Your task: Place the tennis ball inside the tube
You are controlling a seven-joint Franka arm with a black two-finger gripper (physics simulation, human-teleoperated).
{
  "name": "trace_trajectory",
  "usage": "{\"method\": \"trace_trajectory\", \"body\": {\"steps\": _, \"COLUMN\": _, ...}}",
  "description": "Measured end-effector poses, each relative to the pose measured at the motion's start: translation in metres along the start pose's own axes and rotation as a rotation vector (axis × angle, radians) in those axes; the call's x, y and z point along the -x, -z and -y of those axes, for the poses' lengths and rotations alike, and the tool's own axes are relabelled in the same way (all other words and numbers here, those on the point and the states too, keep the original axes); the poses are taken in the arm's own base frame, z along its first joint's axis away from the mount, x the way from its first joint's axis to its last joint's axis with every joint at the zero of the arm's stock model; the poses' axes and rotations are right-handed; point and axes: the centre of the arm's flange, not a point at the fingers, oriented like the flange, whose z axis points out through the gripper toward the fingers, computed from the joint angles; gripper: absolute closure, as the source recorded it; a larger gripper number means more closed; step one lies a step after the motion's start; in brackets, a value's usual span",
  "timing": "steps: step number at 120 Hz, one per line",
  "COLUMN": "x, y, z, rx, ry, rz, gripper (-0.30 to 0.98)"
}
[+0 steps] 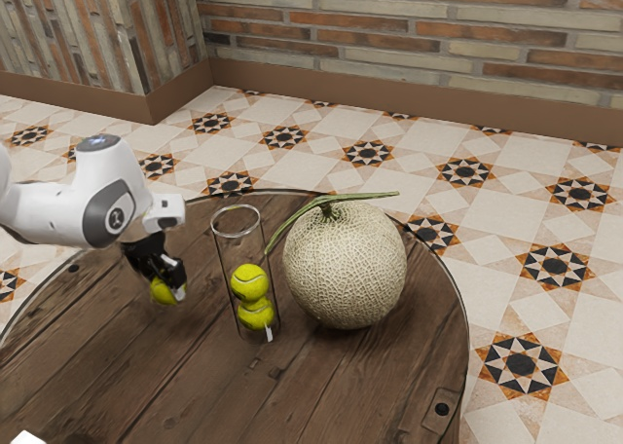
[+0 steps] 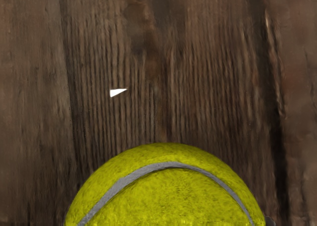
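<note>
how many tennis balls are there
3. One ball is at the claw; an upper ball and a lower ball are stacked inside the clear tube. Another could be hidden behind the melon.

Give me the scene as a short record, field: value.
surface: round wooden table
container: clear tube, standing, open at the top
tube contents: two tennis balls, upper ball stacked on lower ball
task ball: third tennis ball, outside the tube, at the claw
claw: low over the table, down at the third tennis ball; grip can't be confirmed
bystander: netted melon with green stem, beside the tube, toward the exterior view's right
task status: not done, third tennis ball not in tube
</note>
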Motion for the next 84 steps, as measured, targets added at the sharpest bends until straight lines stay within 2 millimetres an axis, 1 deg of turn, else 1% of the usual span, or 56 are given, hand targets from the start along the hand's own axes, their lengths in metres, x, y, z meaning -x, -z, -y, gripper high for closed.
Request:
{"method": "trace_trajectory", "body": {"steps": 6, "x": -0.004, "y": 0.036, "z": -0.004, "rx": -0.022, "ry": -0.009, "rz": -0.057, "gripper": 0.48}}
{"method": "trace_trajectory", "body": {"steps": 15, "x": -0.006, "y": 0.104, "z": -0.014, "rx": -0.068, "ry": -0.024, "rz": -0.169, "gripper": 0.54}}
{"method": "trace_trajectory", "body": {"steps": 20, "x": -0.005, "y": 0.138, "z": -0.024, "rx": -0.092, "ry": -0.038, "rz": -0.225, "gripper": 0.56}}
{"method": "trace_trajectory", "body": {"steps": 27, "x": -0.004, "y": 0.171, "z": -0.042, "rx": -0.114, "ry": -0.064, "rz": -0.284, "gripper": 0.58}}
{"method": "trace_trajectory", "body": {"steps": 35, "x": -0.003, "y": 0.2, "z": -0.061, "rx": -0.128, "ry": -0.088, "rz": -0.335, "gripper": 0.6}}
{"method": "trace_trajectory", "body": {"steps": 41, "x": -0.005, "y": 0.214, "z": -0.076, "rx": -0.13, "ry": -0.107, "rz": -0.363, "gripper": 0.61}}
{"method": "trace_trajectory", "body": {"steps": 50, "x": -0.011, "y": 0.232, "z": -0.097, "rx": -0.124, "ry": -0.135, "rz": -0.401, "gripper": 0.55}}
{"method": "trace_trajectory", "body": {"steps": 61, "x": -0.018, "y": 0.244, "z": -0.122, "rx": -0.097, "ry": -0.167, "rz": -0.428, "gripper": 0.5}}
{"method": "trace_trajectory", "body": {"steps": 68, "x": -0.022, "y": 0.238, "z": -0.13, "rx": -0.081, "ry": -0.175, "rz": -0.42, "gripper": 0.48}}
{"method": "trace_trajectory", "body": {"steps": 75, "x": -0.028, "y": 0.225, "z": -0.131, "rx": -0.067, "ry": -0.174, "rz": -0.396, "gripper": 0.46}}
{"method": "trace_trajectory", "body": {"steps": 84, "x": -0.037, "y": 0.215, "z": -0.135, "rx": -0.053, "ry": -0.179, "rz": -0.381, "gripper": 0.45}}
